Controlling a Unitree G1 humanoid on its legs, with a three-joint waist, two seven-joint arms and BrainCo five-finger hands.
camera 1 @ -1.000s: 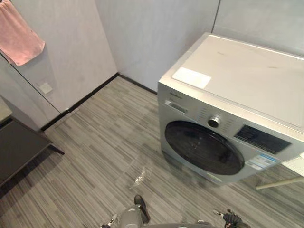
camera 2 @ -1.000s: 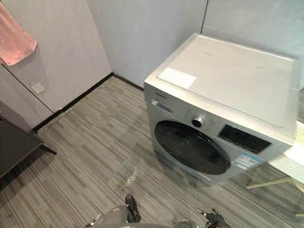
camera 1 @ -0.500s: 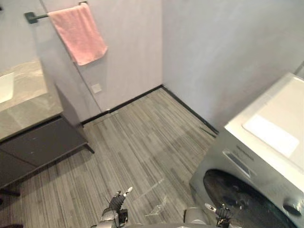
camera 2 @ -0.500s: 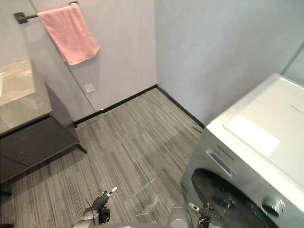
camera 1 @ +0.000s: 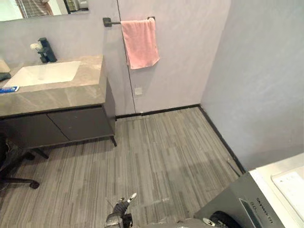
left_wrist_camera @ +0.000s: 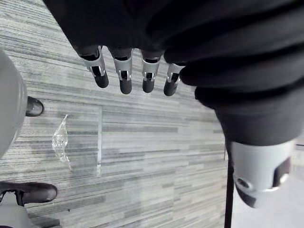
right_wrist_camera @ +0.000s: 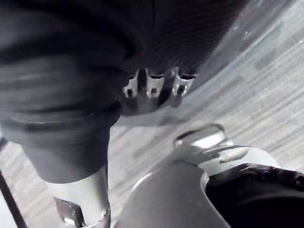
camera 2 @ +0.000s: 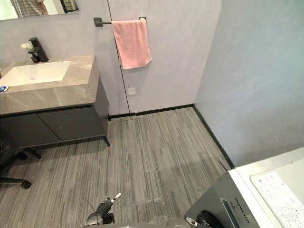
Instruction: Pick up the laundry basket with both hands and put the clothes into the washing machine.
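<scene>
The silver washing machine stands at the lower right, with just its top corner and an edge of the dark round door in view. My left hand hangs low over the striped grey floor; in the left wrist view its fingers point straight out and hold nothing. My right hand is low beside the machine's front, and its fingers look relaxed and empty in the right wrist view.
A dark vanity with a stone top and sink stands at the left wall. A pink towel hangs on a rail. A chair base sits at far left. A clear plastic scrap lies on the floor.
The camera has swung to the left: the washing machine has slid to the lower right of the picture, and the vanity, sink and towel have come into view. Both hands stay low and empty.
</scene>
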